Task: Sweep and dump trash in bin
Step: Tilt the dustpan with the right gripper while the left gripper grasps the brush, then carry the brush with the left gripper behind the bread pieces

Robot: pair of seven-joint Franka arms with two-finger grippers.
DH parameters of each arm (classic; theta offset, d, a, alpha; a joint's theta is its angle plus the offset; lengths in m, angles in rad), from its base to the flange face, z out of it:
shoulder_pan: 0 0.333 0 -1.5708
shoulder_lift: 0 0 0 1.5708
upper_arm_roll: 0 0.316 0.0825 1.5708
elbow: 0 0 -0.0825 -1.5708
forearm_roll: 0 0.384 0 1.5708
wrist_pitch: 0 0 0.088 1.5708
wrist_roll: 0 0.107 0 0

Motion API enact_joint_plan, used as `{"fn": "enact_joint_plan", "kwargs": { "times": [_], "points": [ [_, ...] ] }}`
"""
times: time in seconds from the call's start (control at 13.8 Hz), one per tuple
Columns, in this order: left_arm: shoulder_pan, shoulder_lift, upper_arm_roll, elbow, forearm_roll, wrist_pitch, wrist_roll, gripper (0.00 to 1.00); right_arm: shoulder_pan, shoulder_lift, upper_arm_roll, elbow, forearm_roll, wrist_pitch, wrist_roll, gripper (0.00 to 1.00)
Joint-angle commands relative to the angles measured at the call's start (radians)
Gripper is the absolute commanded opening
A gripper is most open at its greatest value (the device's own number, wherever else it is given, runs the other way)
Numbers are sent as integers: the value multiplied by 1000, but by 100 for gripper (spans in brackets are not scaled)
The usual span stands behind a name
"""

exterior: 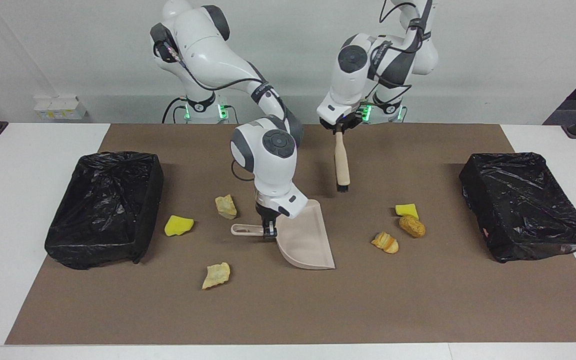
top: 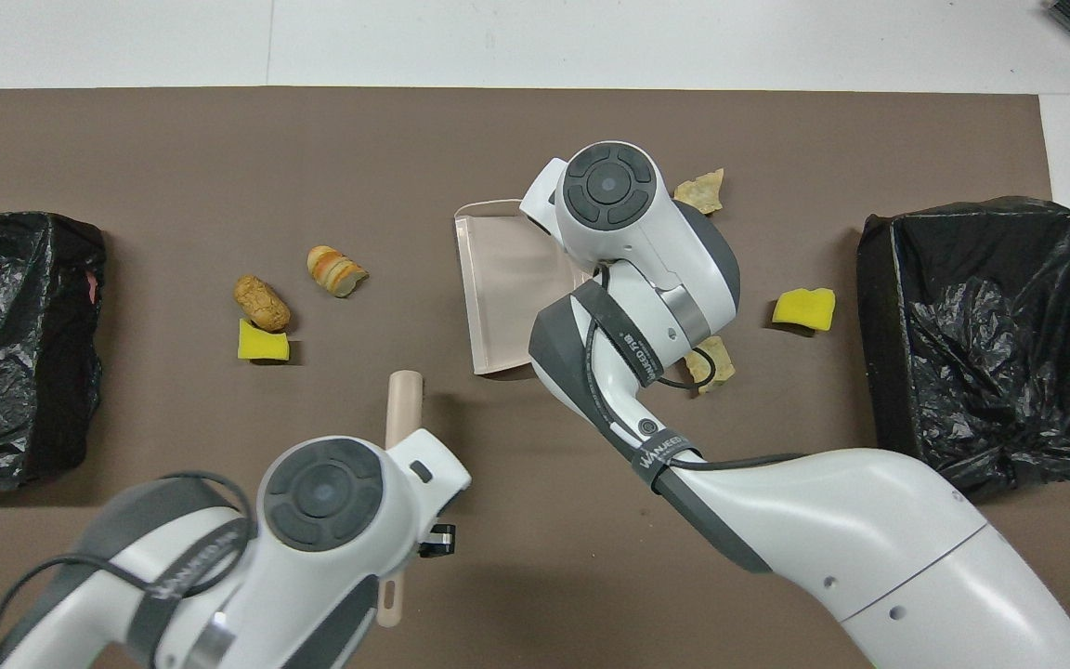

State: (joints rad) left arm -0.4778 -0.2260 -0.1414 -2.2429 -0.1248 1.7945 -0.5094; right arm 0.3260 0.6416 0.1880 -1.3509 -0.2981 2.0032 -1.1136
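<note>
The right gripper [exterior: 268, 231] has its jaws clamped on the handle of the beige dustpan [exterior: 305, 242], whose pan rests on the brown mat [exterior: 418, 300] at mid-table. The left gripper [exterior: 338, 128] has its jaws closed on the handle of the brush [exterior: 341, 165], which hangs bristles-down above the mat. The trash lies in two groups: a yellow sponge chunk [exterior: 178, 225] and two pale lumps [exterior: 226, 206] [exterior: 216, 275] toward the right arm's end, and another yellow sponge piece [exterior: 407, 210] touching a brown bread roll [exterior: 412, 226], with a sliced bread piece [exterior: 385, 242] near them, toward the left arm's end; a black-lined bin [exterior: 103, 210] [exterior: 525, 205] stands at each end.
</note>
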Motion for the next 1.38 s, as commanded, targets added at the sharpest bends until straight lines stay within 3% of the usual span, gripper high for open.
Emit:
{"fn": "enact_joint_plan", "kwargs": {
  "times": [0.0,0.36,0.51,0.72,0.87,1.01,1.3],
  "points": [
    [190,-47,-10,55,-19,-83,138,0,-2,6,11,-10,-10,20,1,0],
    [500,39,-6,117,-9,28,370,0,1,4,11,-11,-7,35,17,0],
    [570,121,-6,192,13,29,409,0,2,4,13,-11,-7,35,17,0],
    [585,238,-6,278,91,35,417,0,4,3,11,-11,-9,35,17,0],
    [573,281,-6,234,105,75,405,0,4,3,13,-11,-9,34,18,0],
    [568,251,-9,137,105,158,362,0,4,3,11,-11,-9,34,24,0],
    [498,257,-12,86,94,193,258,0,4,3,13,-11,-9,42,32,0]
  ]
}}
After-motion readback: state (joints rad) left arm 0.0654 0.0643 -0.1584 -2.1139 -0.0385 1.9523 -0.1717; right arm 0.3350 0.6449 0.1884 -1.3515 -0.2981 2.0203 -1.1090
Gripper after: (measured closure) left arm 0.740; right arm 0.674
